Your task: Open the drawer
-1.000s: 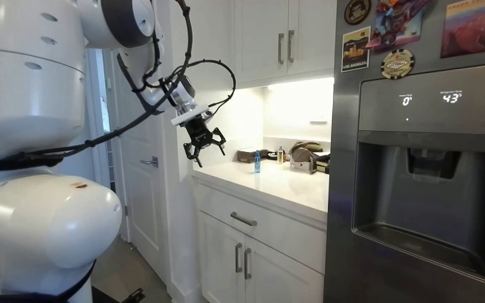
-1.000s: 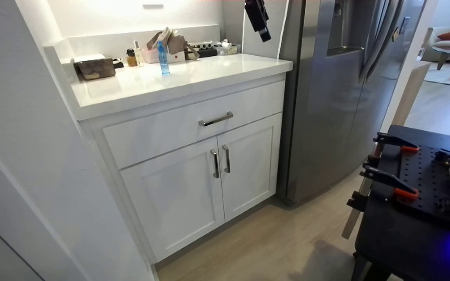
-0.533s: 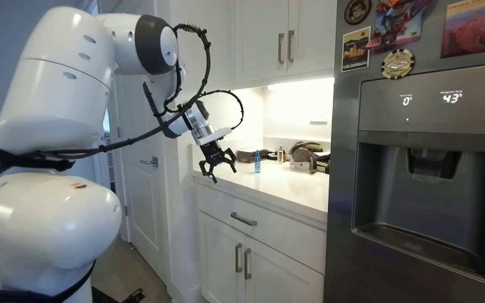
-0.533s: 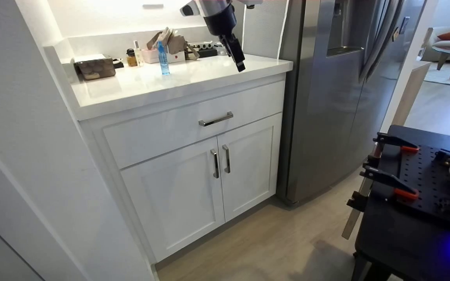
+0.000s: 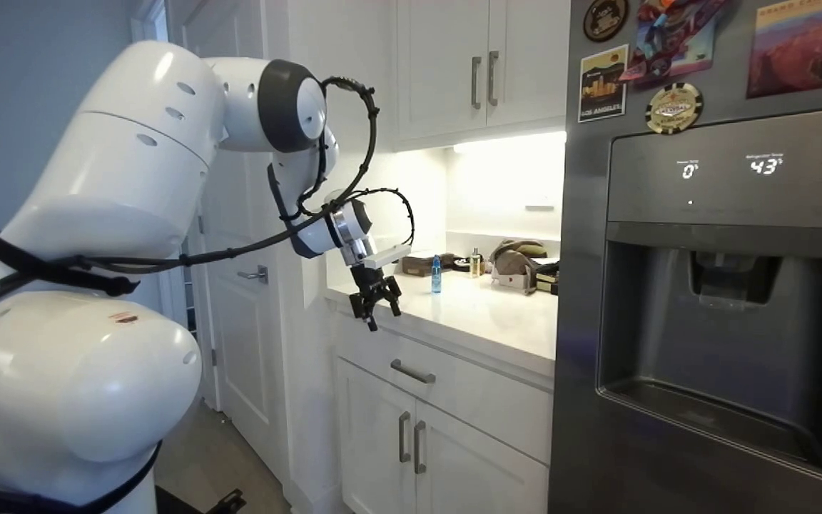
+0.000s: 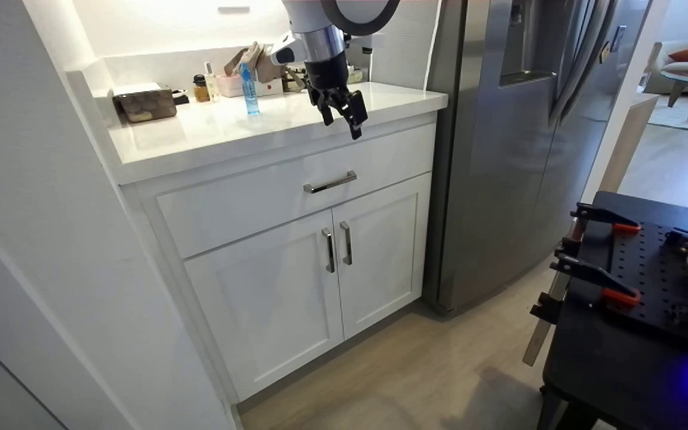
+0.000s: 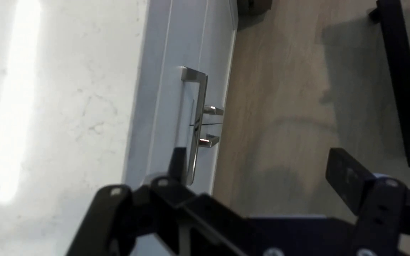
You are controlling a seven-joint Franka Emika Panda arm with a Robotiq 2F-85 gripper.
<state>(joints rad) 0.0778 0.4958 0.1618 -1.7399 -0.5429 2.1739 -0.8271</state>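
Lower than half a second ago, the pincer [image 6: 341, 128] hangs near the front edge of the counter [image 6: 194, 137], fingers [image 7: 347, 177] spread wide and gripping nothing. Directly below the counter, the drawer [image 6: 242, 203] is closed. One finger partly covers one end of the handle [image 7: 200, 103] in the wrist view. In an exterior view the arm [image 6: 312, 15], cut off at the top, hides some clutter [image 6: 268, 68] at the counter's back.

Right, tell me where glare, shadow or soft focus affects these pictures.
Wrist view: a bright glare streak runs along the countertop, shadows darken parts of the floor, and the close-up gripper looks softer than the drawer handle; both exterior views: light nearly bleaches the wall above the countertop; in an exterior view, a blue glow tints the black table.
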